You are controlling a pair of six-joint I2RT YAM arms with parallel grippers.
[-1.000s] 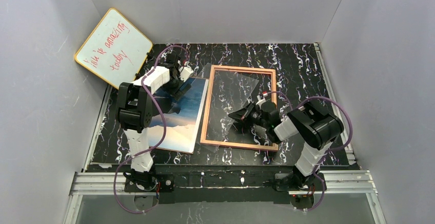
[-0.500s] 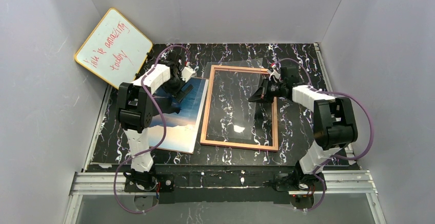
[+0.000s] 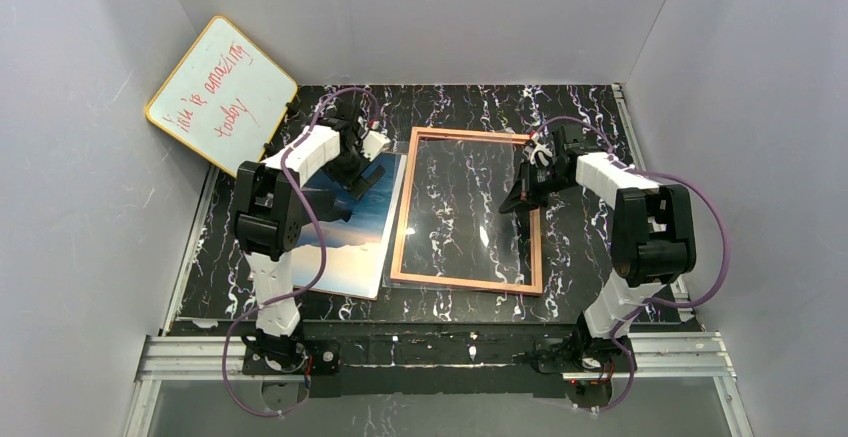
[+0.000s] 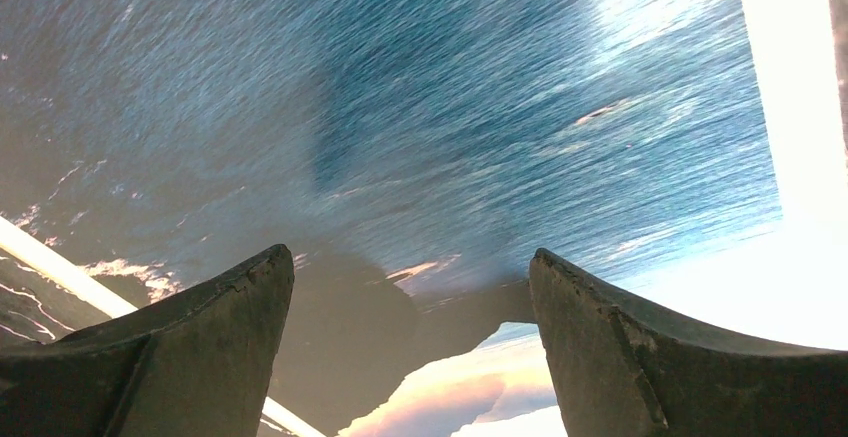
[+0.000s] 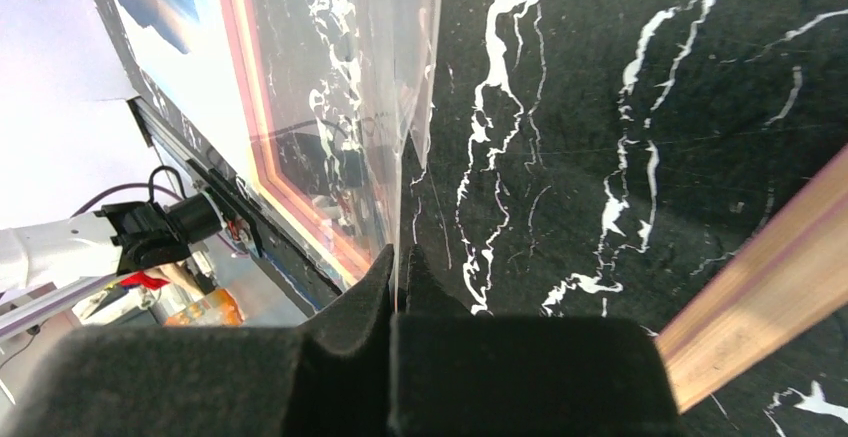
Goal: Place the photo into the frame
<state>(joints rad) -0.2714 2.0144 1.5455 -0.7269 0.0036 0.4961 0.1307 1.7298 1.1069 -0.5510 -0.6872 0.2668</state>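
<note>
The photo (image 3: 352,229), a sea and sunset print, lies face up on the left of the table. My left gripper (image 3: 366,171) hovers open over its far end. In the left wrist view the print (image 4: 450,107) fills the picture, and nothing sits between the spread fingers of that gripper (image 4: 410,262). The frame (image 3: 402,212) lies flat to the right of the print, with its pink side up. My right gripper (image 3: 522,197) is at the frame's right rail, shut on the edge of the clear pane (image 5: 340,77). The pane (image 3: 470,197) slants down across the frame's opening.
A yellow-edged whiteboard (image 3: 222,92) with red writing leans in the back left corner. Grey walls close in the marbled black table (image 3: 580,117) on three sides. A metal rail (image 3: 440,352) runs along the near edge by the arm bases.
My right arm has swung from the frame's near middle to its right rail, taking the pane with it. My left gripper has drifted slightly right over the photo.
</note>
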